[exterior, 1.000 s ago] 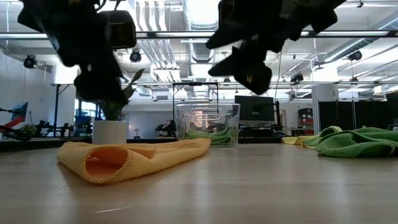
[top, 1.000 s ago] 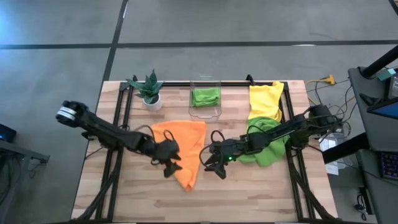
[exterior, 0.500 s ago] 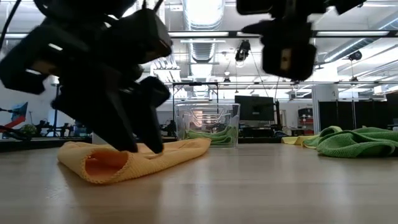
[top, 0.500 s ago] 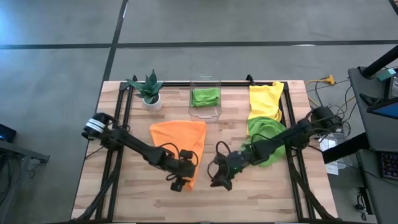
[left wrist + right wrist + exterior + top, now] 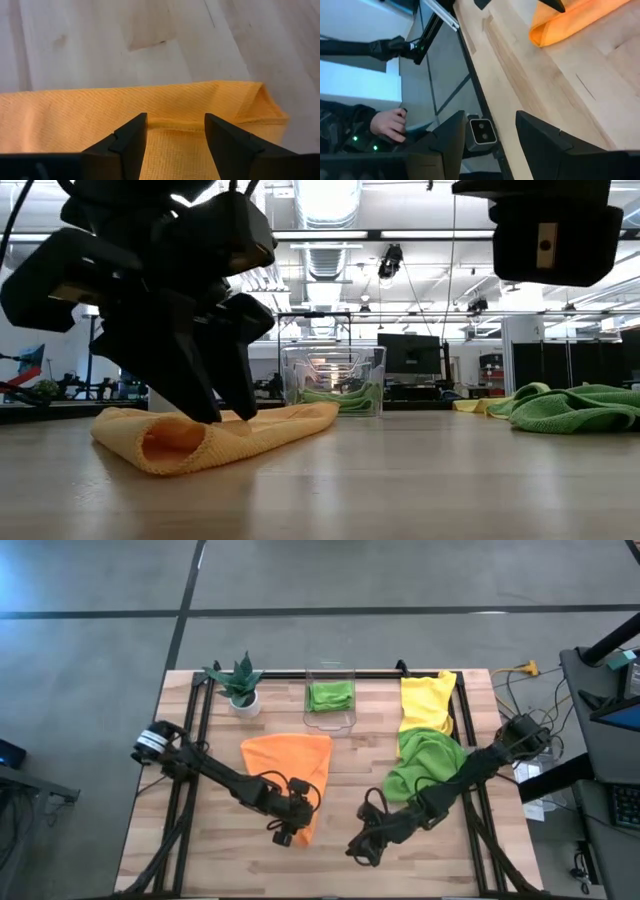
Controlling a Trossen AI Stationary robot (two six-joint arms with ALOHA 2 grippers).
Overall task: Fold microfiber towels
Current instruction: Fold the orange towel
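Left gripper (image 5: 287, 834) set on the orange towel's near tip, ready to pinch it for a fold.

From above, I had the orange towel (image 5: 290, 762) lying mid-table, tapering toward me, with the right gripper (image 5: 362, 849) parked beside it over bare table (image 5: 220, 850); the yellow towel (image 5: 425, 700), one lime green towel (image 5: 425, 765) and the binned green towel (image 5: 330, 695) waited behind. At table level, the left fingers (image 5: 215, 370) stood on the cloth's rolled edge. My left wrist showed fingers spread, straddling the seam, not yet pinching. My right wrist showed spread fingers (image 5: 450, 140), nothing between them.
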